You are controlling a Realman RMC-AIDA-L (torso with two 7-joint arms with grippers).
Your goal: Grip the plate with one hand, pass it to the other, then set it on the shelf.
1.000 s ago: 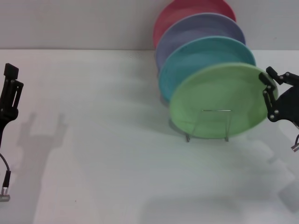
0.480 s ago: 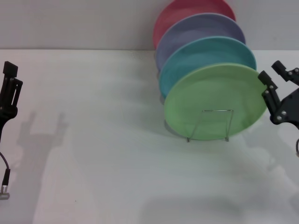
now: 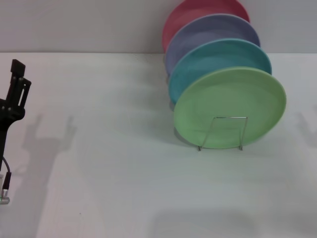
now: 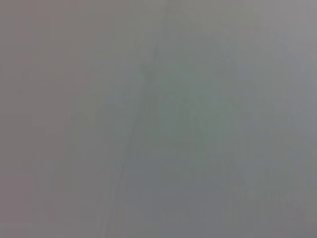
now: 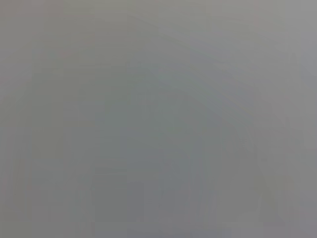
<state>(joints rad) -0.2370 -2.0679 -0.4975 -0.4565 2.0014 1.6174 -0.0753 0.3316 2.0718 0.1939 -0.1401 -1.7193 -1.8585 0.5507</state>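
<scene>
- At the left edge of the head view the black left claw (image 3: 17,79) on its all-black arm hangs above the white counter (image 3: 119,188); whether its fingers are spread or pressed together I cannot tell
- Well off to that claw's right, the round, matte light green plate (image 3: 229,106) stands tilted on edge in the thin silver wire rack (image 3: 223,133), frontmost of the row
- Behind it in turn stand the turquoise plate (image 3: 213,57), the lavender plate (image 3: 208,29) and a pink-red plate (image 3: 190,12)
- The right claw is out of sight; both wrist views show only a blank grey surface
- Judgement: the green plate looks seated, so the placing seems done; what is left is to keep both arms well apart from the rack so nothing nudges the leaning row
- Against half a second ago, the right claw that sat just beside the plate's right rim has gone from the head view, the left claw has shifted slightly right and higher, and the plate rests the same
</scene>
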